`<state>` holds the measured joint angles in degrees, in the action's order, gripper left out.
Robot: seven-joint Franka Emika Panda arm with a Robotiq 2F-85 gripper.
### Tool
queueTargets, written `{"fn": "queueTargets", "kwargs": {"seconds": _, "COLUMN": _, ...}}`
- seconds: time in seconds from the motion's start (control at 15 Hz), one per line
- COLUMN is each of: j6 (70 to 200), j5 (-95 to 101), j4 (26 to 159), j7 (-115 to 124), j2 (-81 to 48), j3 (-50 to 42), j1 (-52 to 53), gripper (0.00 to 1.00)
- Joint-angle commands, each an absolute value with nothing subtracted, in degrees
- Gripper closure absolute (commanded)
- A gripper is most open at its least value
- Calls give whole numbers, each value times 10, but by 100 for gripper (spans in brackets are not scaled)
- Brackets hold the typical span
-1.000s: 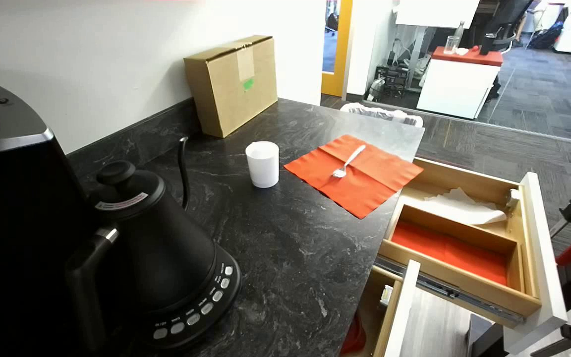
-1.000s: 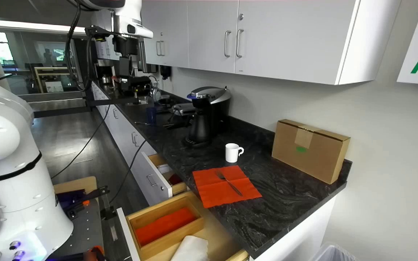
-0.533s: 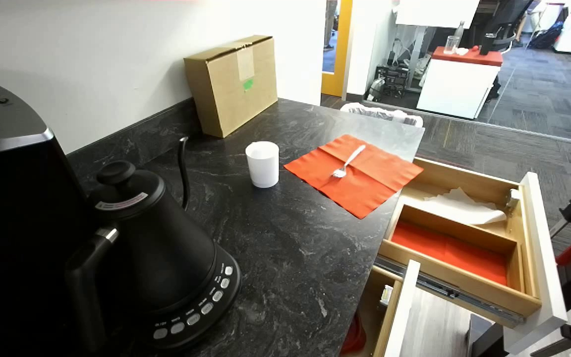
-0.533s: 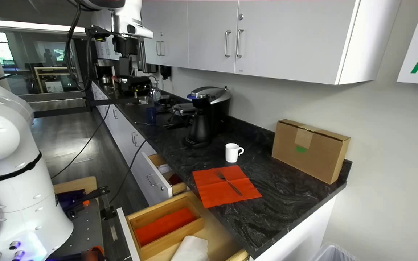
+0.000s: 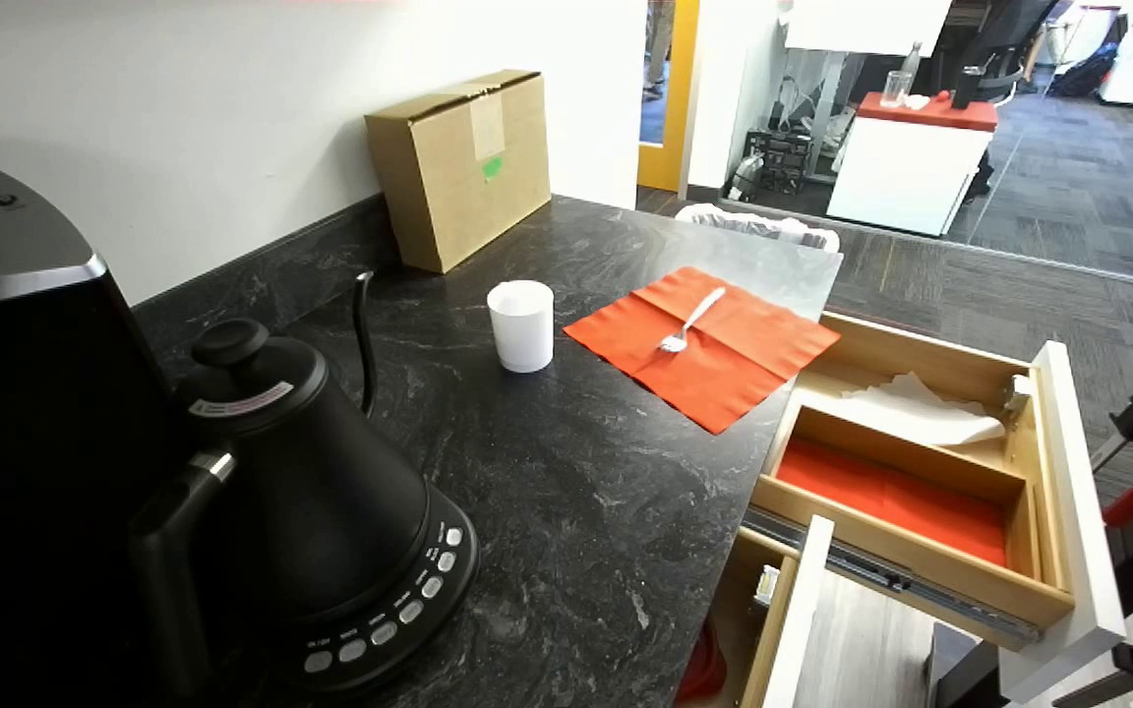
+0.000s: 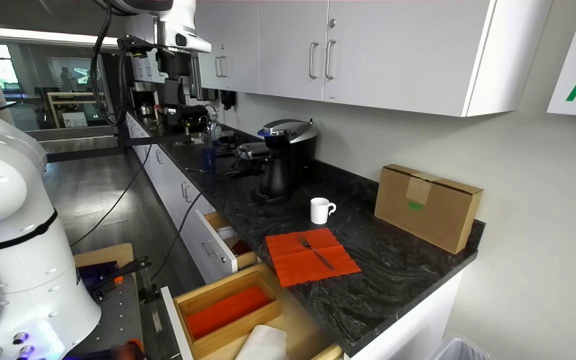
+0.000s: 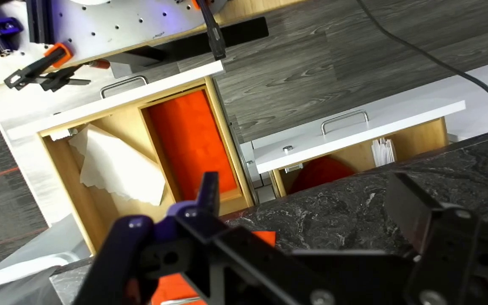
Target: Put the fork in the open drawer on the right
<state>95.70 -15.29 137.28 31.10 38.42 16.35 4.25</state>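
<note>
- The fork (image 5: 698, 316) lies on the orange-red napkin (image 5: 748, 364) on the dark marbled countertop (image 5: 576, 492), its tined end nearer the white mug (image 6: 319, 212). Both exterior views show the fork whole; the wrist view gives just a silvery sliver at the lower edge.
- The gripper (image 7: 305, 188) is spread wide, its fingers (image 7: 209, 192) well apart. The wrist view settles this; in an exterior view the white arm (image 6: 23, 210) shows, but the fingers are too dark to read.
- The wrist view looks down into the open drawer (image 7: 127, 123): a wooden divider (image 7: 158, 152), orange-red lining (image 7: 189, 144) on one side, torn white paper (image 7: 117, 167) on the other.
- Just beside it a second drawer (image 7: 354, 137) stands partly open, with slim white items (image 7: 383, 152) inside.
- The mug's handle (image 6: 333, 207) shows in an exterior view; in an exterior view, buttons (image 5: 385, 632) line the base of the black gooseneck kettle (image 5: 301, 511).
- Fork, napkin, mug and arm lie as they did a second ago. Beyond the yellow door frame (image 5: 682, 108), blurred leg-like shapes (image 5: 658, 59) look different.
</note>
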Motion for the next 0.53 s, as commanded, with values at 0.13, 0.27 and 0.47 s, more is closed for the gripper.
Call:
{"fn": "queueTargets", "kwargs": {"seconds": 0.13, "j6": 1017, "j5": -171, "j4": 1401, "j7": 413, "j2": 382, "j3": 183, "j1": 21, "gripper": 0}}
{"fn": "queueTargets", "kwargs": {"seconds": 0.27, "j6": 1045, "j5": -167, "j4": 1408, "j7": 448, "j2": 388, "j3": 174, "j1": 15, "gripper": 0}}
{"fn": "queueTargets", "kwargs": {"seconds": 0.47, "j6": 1060, "j5": -160, "j4": 1423, "j7": 494, "j2": 409, "j3": 156, "j1": 0, "gripper": 0}}
